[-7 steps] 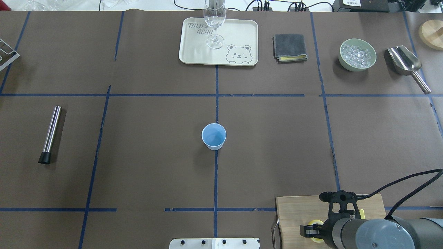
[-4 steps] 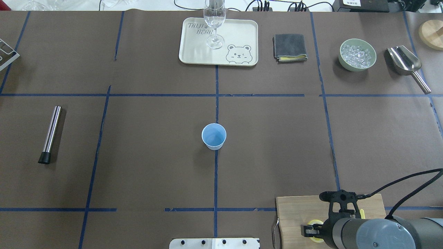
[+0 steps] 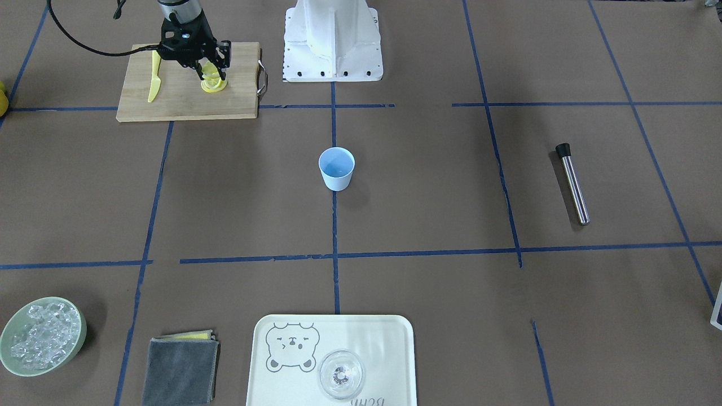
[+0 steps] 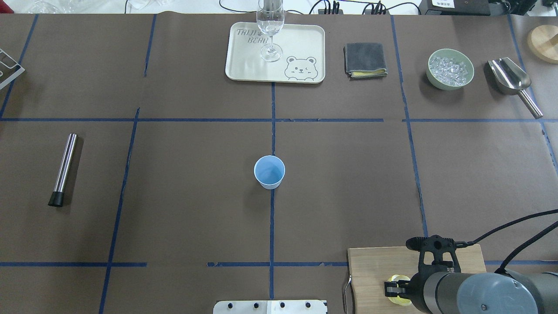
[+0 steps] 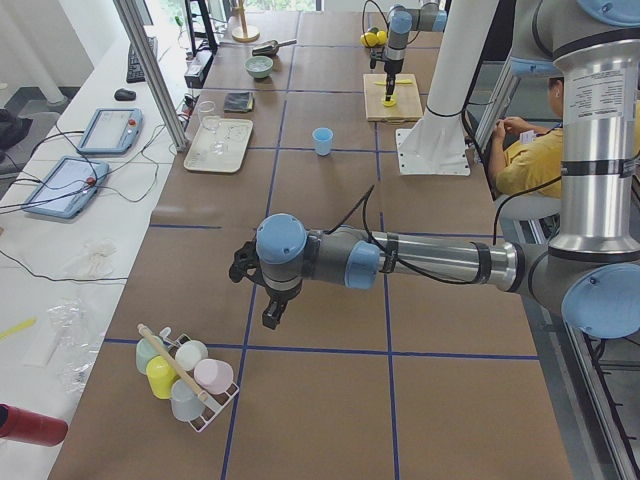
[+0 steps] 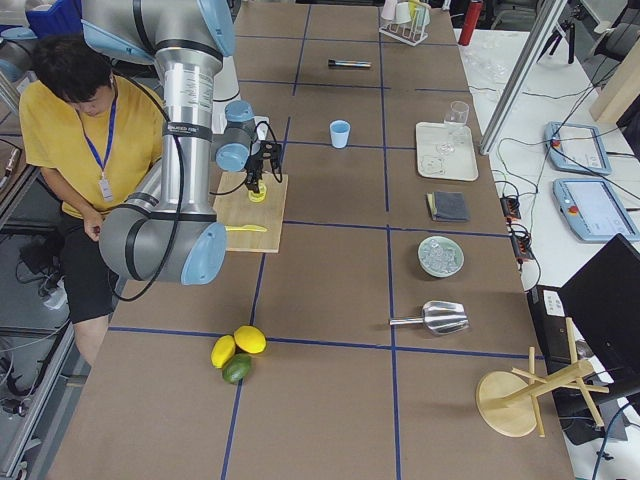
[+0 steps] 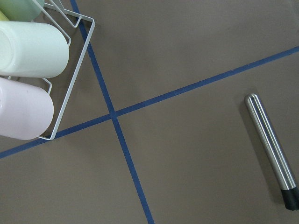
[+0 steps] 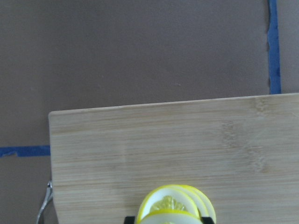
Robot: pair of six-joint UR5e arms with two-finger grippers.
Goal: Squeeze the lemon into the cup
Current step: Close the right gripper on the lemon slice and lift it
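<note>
**Front-facing view.** The lemon (image 3: 210, 70), a thin slice, is grasped edge-on in the right jaws. It is well apart from the cup (image 3: 337, 167), toward the robot's base and on the robot's right. A second slice (image 3: 215, 85) lies just beside it on a cutting board (image 3: 180, 101). Nothing is seen inside the cup. Farther from the robot than the cup, a green bowl (image 3: 83, 338) is filled with ice cubes (image 3: 39, 335). A clear glass (image 3: 340, 374), apparently empty, is stood on a tray (image 3: 389, 349).

**Overhead view.** The cup (image 4: 269, 171) is shown upright on the worktop, mouth upward.

**Left view.** The left jaws are carried far to the robot's left of the cup, above bare table beside a wire rack (image 5: 212, 412) of tumblers. Whether they are released or clenched cannot be told.

**Right wrist view.** The lemon (image 8: 169, 207) is bracketed at its rind by the jaw tips. It is judged light, soft, wet and slippery. The rind is taken as the firmer hold, and the pulp would be expected to fold under pressure. The cup is judged light and easily tipped.
</note>
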